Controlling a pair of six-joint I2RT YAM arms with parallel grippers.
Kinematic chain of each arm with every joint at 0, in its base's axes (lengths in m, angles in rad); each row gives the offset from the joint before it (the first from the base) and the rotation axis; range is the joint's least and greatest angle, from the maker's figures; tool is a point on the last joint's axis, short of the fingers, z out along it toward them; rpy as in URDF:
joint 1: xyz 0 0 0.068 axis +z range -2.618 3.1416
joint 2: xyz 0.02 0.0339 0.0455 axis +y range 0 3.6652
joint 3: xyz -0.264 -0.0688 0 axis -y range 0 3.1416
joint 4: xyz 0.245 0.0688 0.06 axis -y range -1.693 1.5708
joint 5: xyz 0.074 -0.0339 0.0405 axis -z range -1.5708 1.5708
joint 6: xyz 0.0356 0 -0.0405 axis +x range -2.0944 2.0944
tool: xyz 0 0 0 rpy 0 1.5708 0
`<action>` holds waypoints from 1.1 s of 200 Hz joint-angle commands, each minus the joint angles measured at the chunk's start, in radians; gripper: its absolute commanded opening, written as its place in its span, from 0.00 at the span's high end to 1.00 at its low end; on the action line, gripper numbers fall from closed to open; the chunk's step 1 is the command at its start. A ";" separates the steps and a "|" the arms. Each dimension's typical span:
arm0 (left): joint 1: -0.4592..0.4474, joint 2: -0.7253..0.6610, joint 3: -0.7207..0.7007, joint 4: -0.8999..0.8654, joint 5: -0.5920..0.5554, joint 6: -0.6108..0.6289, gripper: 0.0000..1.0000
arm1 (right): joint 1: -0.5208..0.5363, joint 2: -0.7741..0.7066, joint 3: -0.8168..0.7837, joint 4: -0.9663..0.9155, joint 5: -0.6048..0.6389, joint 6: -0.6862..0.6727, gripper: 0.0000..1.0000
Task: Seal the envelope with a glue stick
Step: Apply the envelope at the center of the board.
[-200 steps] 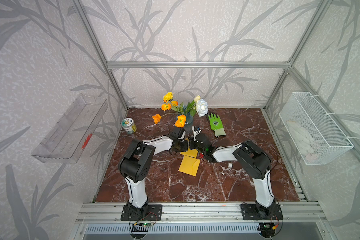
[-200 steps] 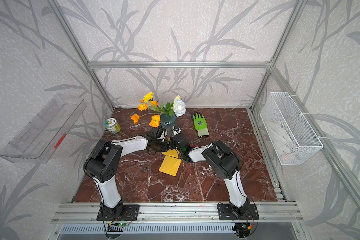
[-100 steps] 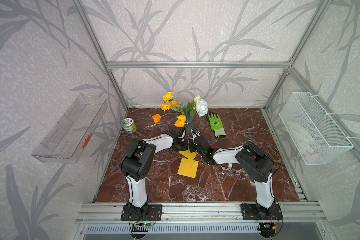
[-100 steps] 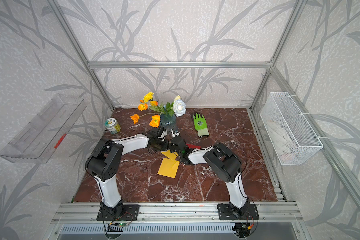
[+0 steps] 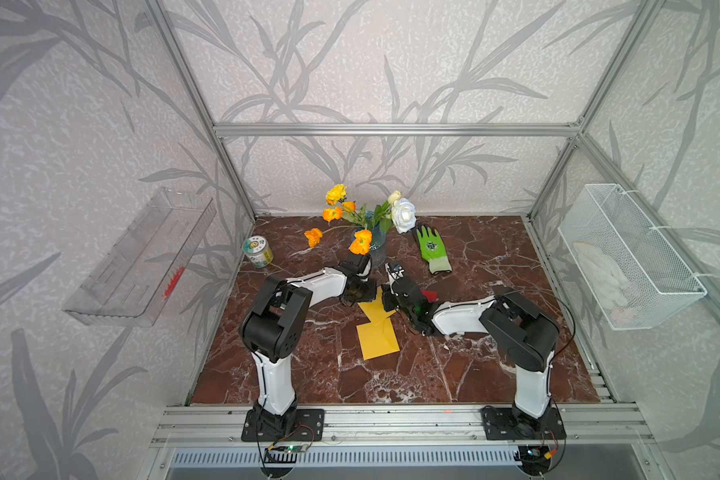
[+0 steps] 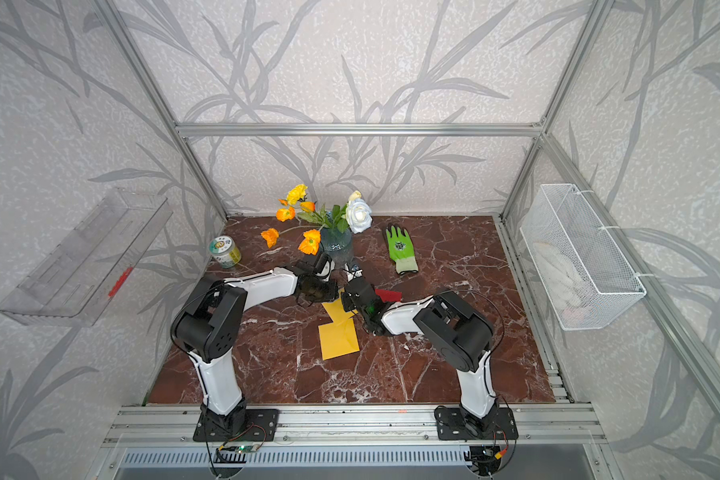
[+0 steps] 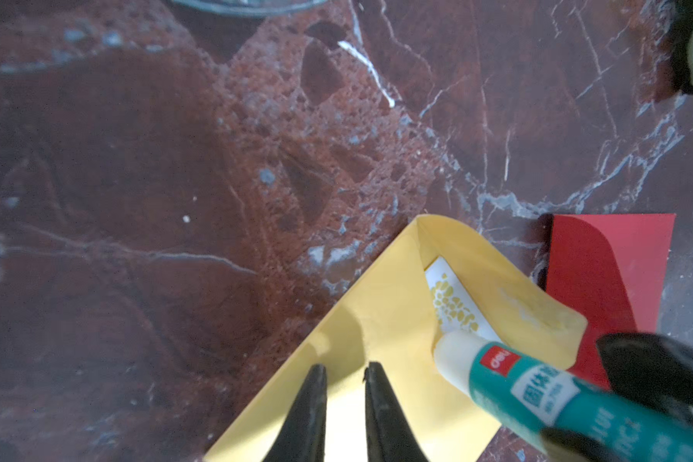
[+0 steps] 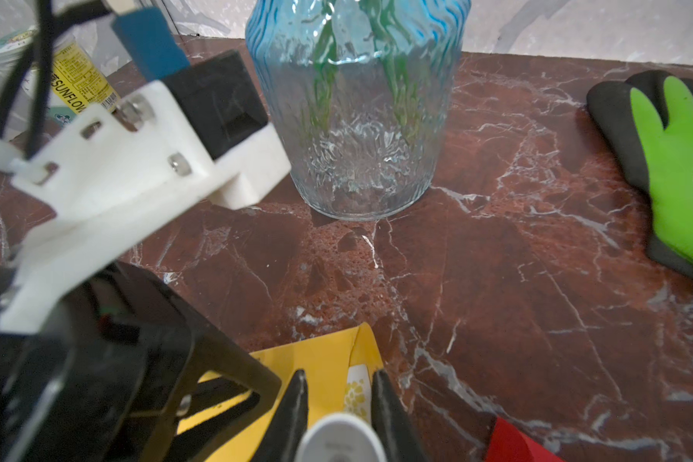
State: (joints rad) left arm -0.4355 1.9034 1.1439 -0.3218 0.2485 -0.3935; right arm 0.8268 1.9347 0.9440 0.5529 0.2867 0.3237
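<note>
A yellow envelope [image 5: 377, 336] [image 6: 337, 338] lies mid-table with its flap [image 7: 537, 304] folded open and a white patterned card [image 7: 453, 304] inside. My right gripper [image 8: 339, 376] [image 5: 387, 299] is shut on the glue stick [image 7: 537, 384], a white tube with a teal label. The stick's bare white tip touches the envelope at the mouth, beside the flap. Its round white end [image 8: 341, 438] shows between the fingers. My left gripper [image 7: 344, 370] [image 5: 368, 291] hovers low over the envelope's upper corner. Its jaws stand a narrow gap apart with nothing between them.
A red envelope [image 7: 609, 280] [image 5: 429, 296] lies just right of the yellow flap. Behind stands a blue glass vase [image 8: 357, 120] of flowers [image 5: 360, 216], with a green glove [image 5: 432, 249] and a tin can [image 5: 258, 251] to its sides. A wire basket [image 5: 628, 257] and a clear tray [image 5: 142, 257] hang on the side walls.
My right gripper has carried the glue stick toward the front and slightly right across the flap area. The left gripper has stayed over the envelope's top.
</note>
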 commanded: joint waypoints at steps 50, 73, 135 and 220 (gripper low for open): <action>0.017 0.109 -0.076 -0.174 -0.092 0.002 0.79 | -0.002 -0.092 -0.052 -0.084 -0.018 -0.007 1.00; 0.018 0.107 -0.075 -0.175 -0.088 0.003 0.79 | -0.002 -0.110 -0.026 -0.091 -0.039 0.007 1.00; 0.015 0.106 -0.075 -0.172 -0.080 -0.002 0.79 | 0.001 -0.041 0.048 -0.080 -0.135 0.071 1.00; 0.015 0.111 -0.067 -0.177 -0.080 -0.001 0.78 | 0.027 -0.007 0.006 -0.098 -0.074 0.002 1.00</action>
State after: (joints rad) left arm -0.4324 1.9022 1.1454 -0.3191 0.2577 -0.3954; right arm 0.8433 1.9419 0.9928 0.4828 0.1844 0.3527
